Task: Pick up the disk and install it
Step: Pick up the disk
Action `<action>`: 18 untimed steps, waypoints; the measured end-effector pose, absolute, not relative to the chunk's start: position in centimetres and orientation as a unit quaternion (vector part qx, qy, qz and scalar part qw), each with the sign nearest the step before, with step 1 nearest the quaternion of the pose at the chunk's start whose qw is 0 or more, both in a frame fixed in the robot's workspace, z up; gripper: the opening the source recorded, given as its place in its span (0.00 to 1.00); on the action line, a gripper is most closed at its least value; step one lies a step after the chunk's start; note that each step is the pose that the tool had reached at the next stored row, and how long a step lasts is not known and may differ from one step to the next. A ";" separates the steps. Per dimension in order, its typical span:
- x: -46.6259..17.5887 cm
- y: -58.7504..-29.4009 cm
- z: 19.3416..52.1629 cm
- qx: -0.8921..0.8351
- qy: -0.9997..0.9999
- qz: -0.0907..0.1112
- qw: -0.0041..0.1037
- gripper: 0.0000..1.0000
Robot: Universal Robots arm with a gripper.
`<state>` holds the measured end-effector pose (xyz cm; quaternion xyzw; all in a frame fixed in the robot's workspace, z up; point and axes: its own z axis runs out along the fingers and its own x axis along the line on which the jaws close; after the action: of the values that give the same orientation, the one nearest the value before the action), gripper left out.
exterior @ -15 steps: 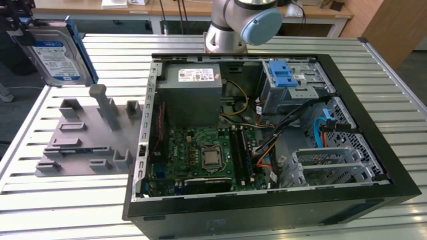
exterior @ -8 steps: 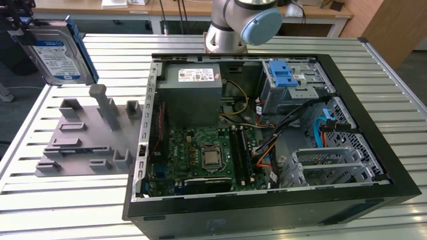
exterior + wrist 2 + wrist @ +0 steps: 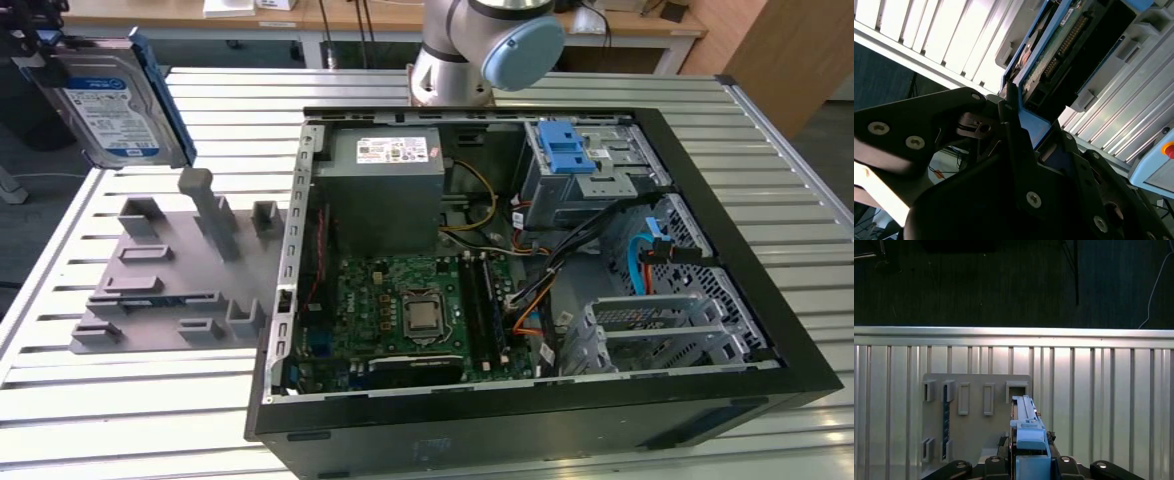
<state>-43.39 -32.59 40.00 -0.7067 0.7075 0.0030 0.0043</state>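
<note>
The gripper (image 3: 1019, 112) is clamped on the blue rail of the disk (image 3: 114, 100), holding it upright in the air. It hangs over the table's (image 3: 134, 400) edge at the exterior view's left, near the corner on the arm base's (image 3: 467, 60) side. A grey fixture (image 3: 174, 270) sits on the table below, just beside the open computer case (image 3: 747, 400). In the first wrist view the disk (image 3: 1026, 425) appears edge-on above the fixture (image 3: 974, 405).

The exterior view looks down on the table (image 3: 120, 420); both close wrist views seemingly share the disk (image 3: 1028, 432) (image 3: 1059, 50).
</note>
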 end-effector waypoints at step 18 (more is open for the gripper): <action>-43.4 -32.6 42.3 -0.707 0.707 0.003 0.005 0.36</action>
<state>-43.39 -32.59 42.30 -0.7067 0.7075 0.0033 0.0047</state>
